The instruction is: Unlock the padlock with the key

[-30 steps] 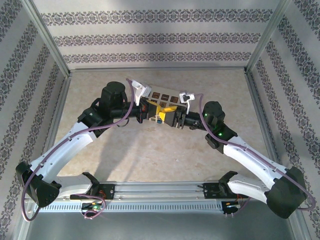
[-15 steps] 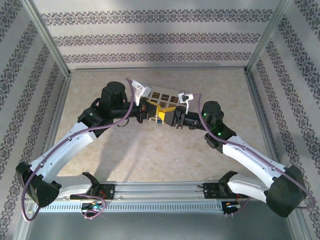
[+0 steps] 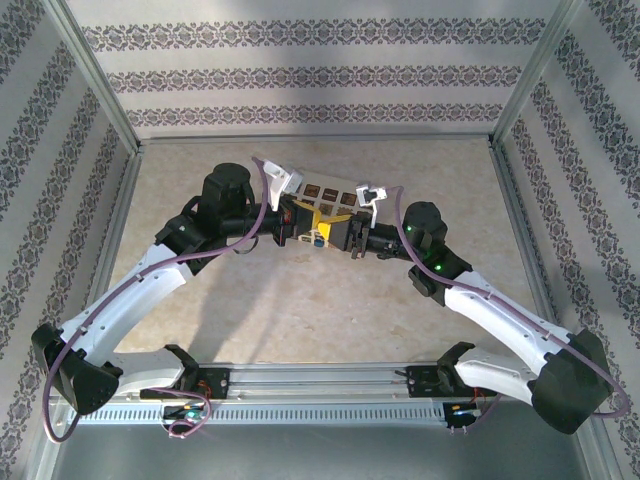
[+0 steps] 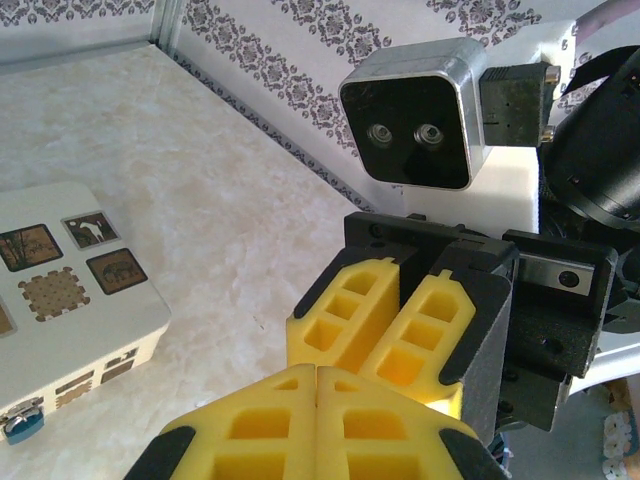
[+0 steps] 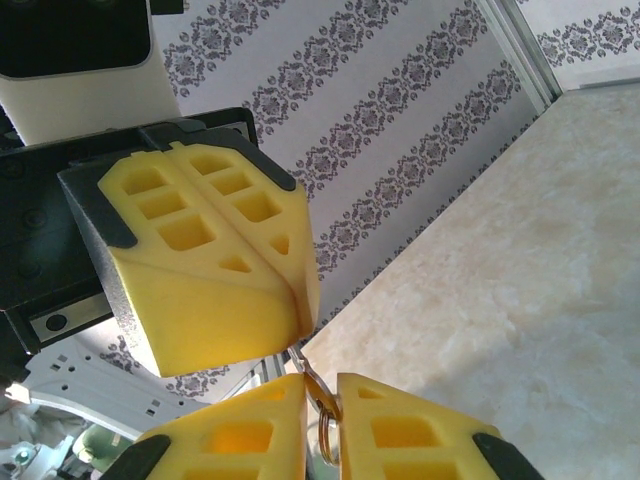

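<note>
two grippers meet beside the box [image 4: 60, 330]: left gripper [image 4: 317, 385] closed tight, right gripper [image 5: 320, 390] pinching the key ring [image 5: 327, 428], likely regripping it for the padlock [image 4: 18, 425].

1. The key [image 5: 308, 368] is seen only as a thin metal piece at the closed tips of the left gripper [image 5: 299, 325]; its brass-coloured ring [image 5: 326, 418] is hung in the narrow gap of the right gripper [image 5: 322, 392].
2. The padlock [image 4: 20, 424], small and blue with silvery metal, is seen low on the white box's [image 4: 95, 335] side.
</note>
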